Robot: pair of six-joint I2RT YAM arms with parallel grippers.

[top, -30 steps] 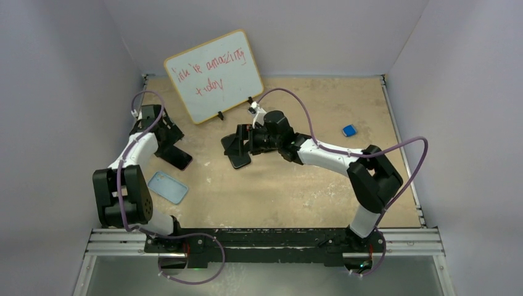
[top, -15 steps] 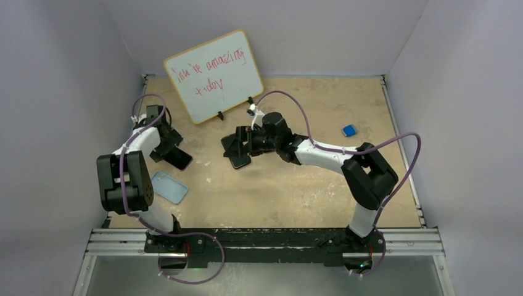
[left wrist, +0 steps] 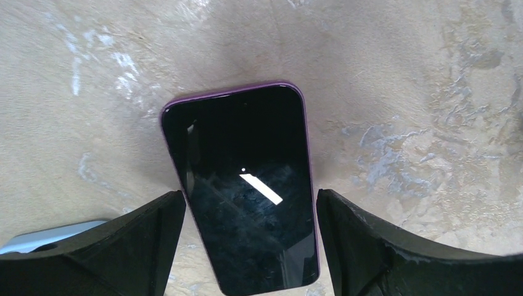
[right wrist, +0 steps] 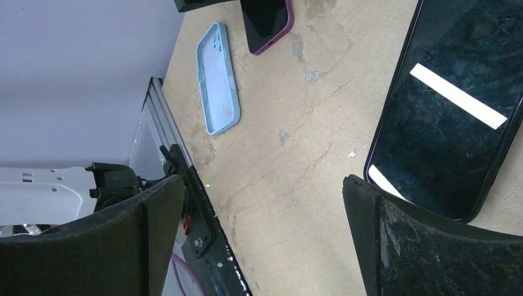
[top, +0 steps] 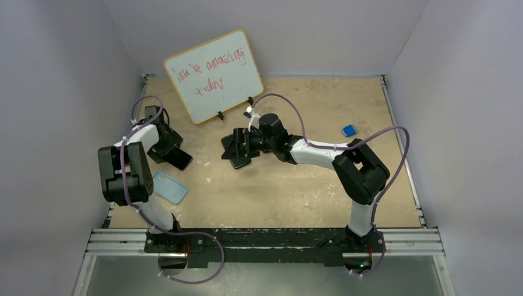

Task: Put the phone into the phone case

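A phone with a purple rim lies screen up on the tan table, at the left in the top view. My left gripper is open and straddles its near end, one finger on each side, not clamping it. The light blue phone case lies empty just in front of it and shows at a corner of the left wrist view. My right gripper is open over bare table at the centre. A second, dark phone lies beside its right finger.
A whiteboard with red writing stands on the table at the back left. A small blue object lies at the right. The right wrist view also takes in the case, the purple-rimmed phone and the table's front rail.
My left gripper's fingers have spread a little wider around the purple-rimmed phone, and the left arm's elbow has swung back. The right arm has shifted slightly leftward. Phones and case have not moved.
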